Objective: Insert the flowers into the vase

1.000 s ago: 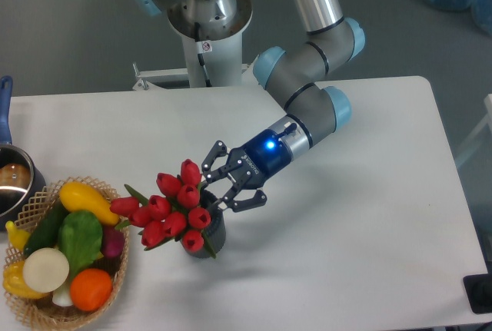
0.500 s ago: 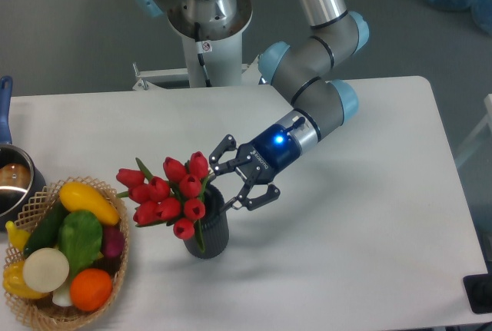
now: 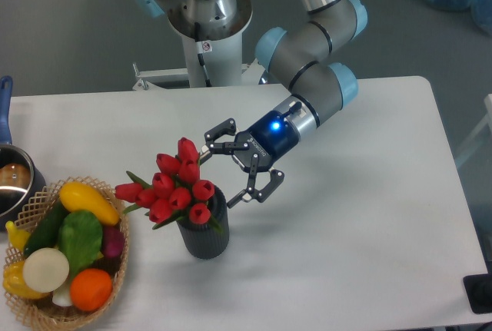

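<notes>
The flowers [image 3: 175,188], a bunch of red tulip heads with green leaves, stand in the mouth of the vase [image 3: 204,233], a short dark grey ribbed cylinder near the table's front. They lean to the left, over the vase's rim. My gripper [image 3: 229,163] hangs just right of the blooms, above the vase's right side. Its fingers are spread wide and hold nothing. The stems are hidden inside the vase.
A wicker basket [image 3: 31,312] of colourful vegetables sits at the front left, close to the tulips. A metal pot [image 3: 14,181] with a blue handle stands at the left edge. The arm's base [image 3: 207,31] rises behind the table.
The gripper has let go of the bunch and opened wide, drawing back slightly up and right. The flowers have settled in the vase, which shifted a little.
</notes>
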Controlling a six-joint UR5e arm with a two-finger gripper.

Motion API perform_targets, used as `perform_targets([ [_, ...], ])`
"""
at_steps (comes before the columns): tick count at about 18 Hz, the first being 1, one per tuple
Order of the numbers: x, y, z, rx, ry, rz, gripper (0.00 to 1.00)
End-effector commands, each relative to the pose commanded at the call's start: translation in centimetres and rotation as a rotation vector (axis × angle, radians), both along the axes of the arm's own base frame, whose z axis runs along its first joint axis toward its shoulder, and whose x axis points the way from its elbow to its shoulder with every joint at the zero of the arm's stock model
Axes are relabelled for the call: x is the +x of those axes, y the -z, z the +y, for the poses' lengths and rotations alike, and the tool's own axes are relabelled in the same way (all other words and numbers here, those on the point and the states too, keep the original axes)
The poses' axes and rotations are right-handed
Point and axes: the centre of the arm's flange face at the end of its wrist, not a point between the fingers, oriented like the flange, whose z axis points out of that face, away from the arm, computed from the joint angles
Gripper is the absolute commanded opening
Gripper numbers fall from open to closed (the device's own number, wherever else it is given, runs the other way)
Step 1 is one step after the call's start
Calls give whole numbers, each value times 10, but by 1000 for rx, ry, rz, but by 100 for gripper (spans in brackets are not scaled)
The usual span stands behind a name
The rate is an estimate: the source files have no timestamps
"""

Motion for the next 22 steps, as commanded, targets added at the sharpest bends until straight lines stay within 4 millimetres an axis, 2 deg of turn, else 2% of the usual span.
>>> perform_targets([
  [3,-5,-13,-7,-49,-13,67,100],
  [7,-27,-29,-13,-150,-42,184,100],
  [9,-40,-40,-24,-202,-73,241,100],
  [11,-48,-38,-33,-262,-91,287,100],
  [17,-127,-61,-97,-376,-257,375,100],
  [20,-166,-81,-138,-521,-359,457,100],
  [22,-184,-88,-174,-597,-424,487,100],
])
